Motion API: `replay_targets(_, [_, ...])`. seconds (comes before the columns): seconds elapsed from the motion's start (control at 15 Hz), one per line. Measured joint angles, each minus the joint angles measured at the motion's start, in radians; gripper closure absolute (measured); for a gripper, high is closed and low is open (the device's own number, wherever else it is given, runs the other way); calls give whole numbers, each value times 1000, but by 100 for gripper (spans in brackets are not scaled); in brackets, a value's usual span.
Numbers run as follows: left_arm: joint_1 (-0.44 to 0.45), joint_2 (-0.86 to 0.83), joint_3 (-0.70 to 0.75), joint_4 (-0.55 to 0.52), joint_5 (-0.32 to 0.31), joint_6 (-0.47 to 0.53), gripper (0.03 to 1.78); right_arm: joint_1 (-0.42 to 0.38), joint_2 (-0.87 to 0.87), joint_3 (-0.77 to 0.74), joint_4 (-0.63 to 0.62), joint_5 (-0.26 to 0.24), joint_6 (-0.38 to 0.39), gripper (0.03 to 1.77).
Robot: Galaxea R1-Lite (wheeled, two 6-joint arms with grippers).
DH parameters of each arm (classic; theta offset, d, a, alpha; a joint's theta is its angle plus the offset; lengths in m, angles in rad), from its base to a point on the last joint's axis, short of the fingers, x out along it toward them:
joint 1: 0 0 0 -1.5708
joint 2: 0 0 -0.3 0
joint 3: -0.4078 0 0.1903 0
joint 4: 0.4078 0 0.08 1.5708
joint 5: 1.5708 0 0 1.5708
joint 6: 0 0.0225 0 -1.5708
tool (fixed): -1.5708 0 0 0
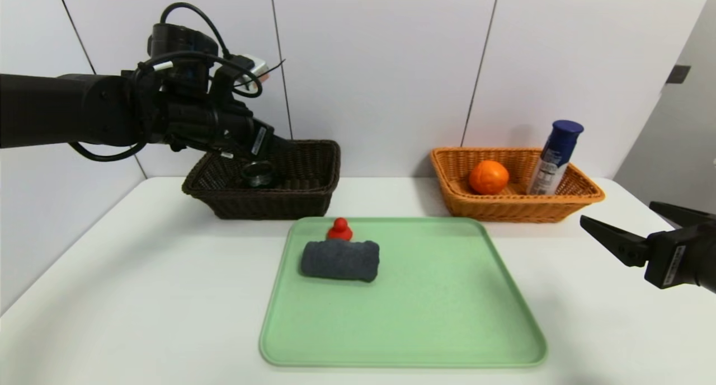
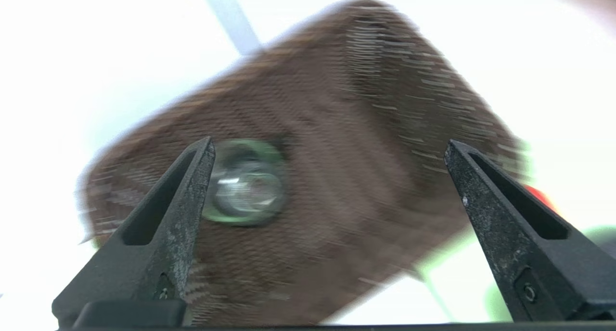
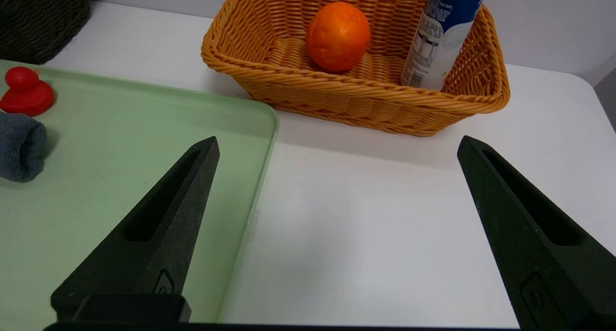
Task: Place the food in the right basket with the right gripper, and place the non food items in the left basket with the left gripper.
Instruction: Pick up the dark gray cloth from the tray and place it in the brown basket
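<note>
dark basket (image 2: 313,177) motion-blurred, glass object (image 2: 245,184) inside unidentifiable

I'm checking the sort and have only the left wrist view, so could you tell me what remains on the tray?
Observer: A rolled grey towel and a red toy duck lie on the green tray.
Operator: Thank you. What is in the right basket?
Observer: An orange and a leaning blue-capped bottle sit in the orange basket.
Operator: And the right gripper?
Observer: The right gripper hangs open over the table, short of that basket.
</note>
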Motion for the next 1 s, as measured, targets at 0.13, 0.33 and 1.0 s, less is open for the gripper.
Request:
replay_targets(0.13, [-65, -63, 84, -5, -3, 7, 12, -2, 3, -2, 0, 0, 0, 9])
replay_targets(0.33, [-117, -136, 148, 7, -76, 80, 12, -3, 3, -2, -5, 0, 3, 9])
replay_targets(1.0, [-197, -229, 212, 392, -224, 526, 12, -2, 14, 9, -70, 39, 32, 9])
